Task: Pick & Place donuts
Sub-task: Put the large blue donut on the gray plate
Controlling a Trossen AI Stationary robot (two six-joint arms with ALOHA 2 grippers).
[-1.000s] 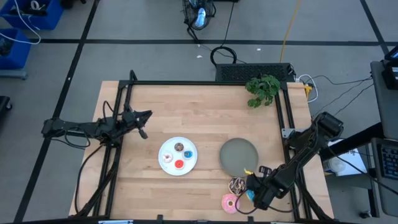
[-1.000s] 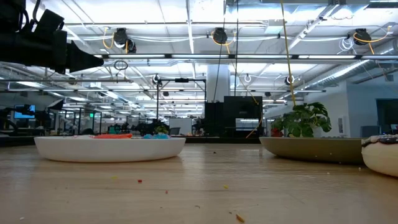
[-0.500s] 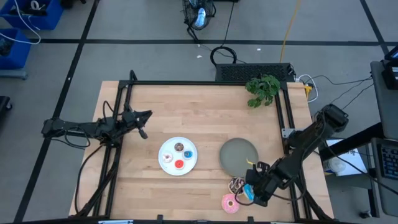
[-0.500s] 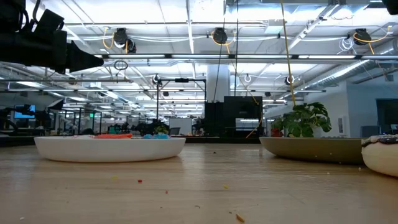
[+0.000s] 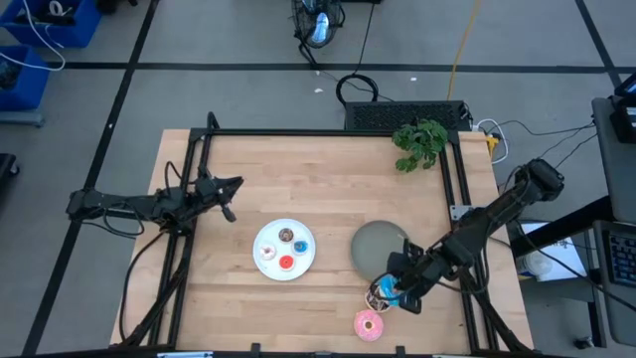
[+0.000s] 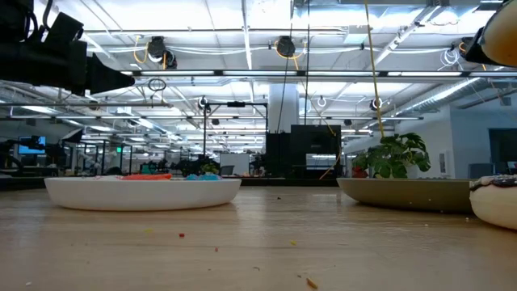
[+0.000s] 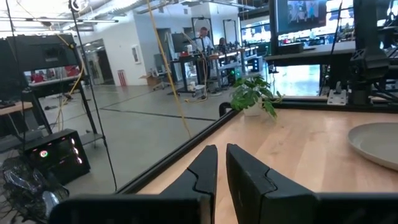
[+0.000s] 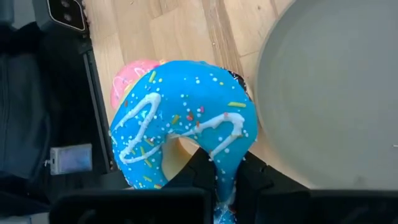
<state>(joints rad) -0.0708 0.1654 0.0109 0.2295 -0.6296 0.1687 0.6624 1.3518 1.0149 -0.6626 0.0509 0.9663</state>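
Right gripper (image 5: 390,290) is clamped on the blue donut (image 8: 186,118), carrying it above the table's (image 5: 328,169) near right part, just beside the grey plate (image 5: 376,244). Next it likely must shift over that plate and release. Left gripper (image 5: 227,212), fingers together, waits at the left edge. Pink donut (image 5: 369,323) lies by the near edge.
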